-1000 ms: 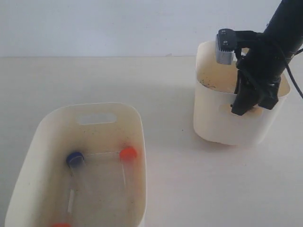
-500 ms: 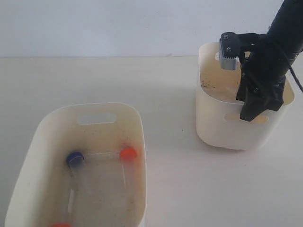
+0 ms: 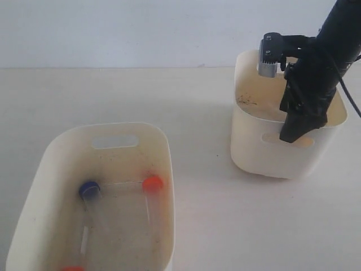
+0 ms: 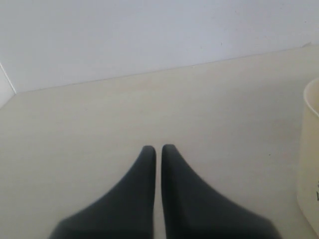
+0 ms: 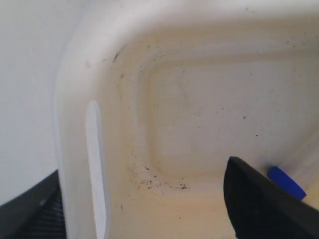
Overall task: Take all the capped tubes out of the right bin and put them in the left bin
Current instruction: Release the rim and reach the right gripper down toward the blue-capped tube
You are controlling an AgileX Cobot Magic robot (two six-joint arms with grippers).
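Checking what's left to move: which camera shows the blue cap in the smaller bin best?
The right wrist view: the blue cap sits low in the smaller bin, partly behind a tool finger. In the exterior view the arm and bin wall hide it. The left wrist view shows no cap.

- left bin (image 3: 67, 144): cream-white walls, greyish floor with fine dark speckles
- capped tubes (image 3: 152, 183) in the left bin: clear bodies; one dark blue cap, two bright orange caps
- right bin (image 3: 254, 152): cream-white outside, a yellower cream inside, dotted with small black specks that are thickest along the edge of the floor
- tube cap (image 5: 286, 181) in the right bin: vivid blue
- right gripper (image 3: 296, 121): matt black, like its arm
- block (image 3: 268, 59) on that wrist: silver-grey
- left gripper (image 4: 158, 149): dark charcoal fingers
- table (image 3: 197, 101): plain pale beige
- wall (image 3: 141, 28): pale bluish white, unpatterned
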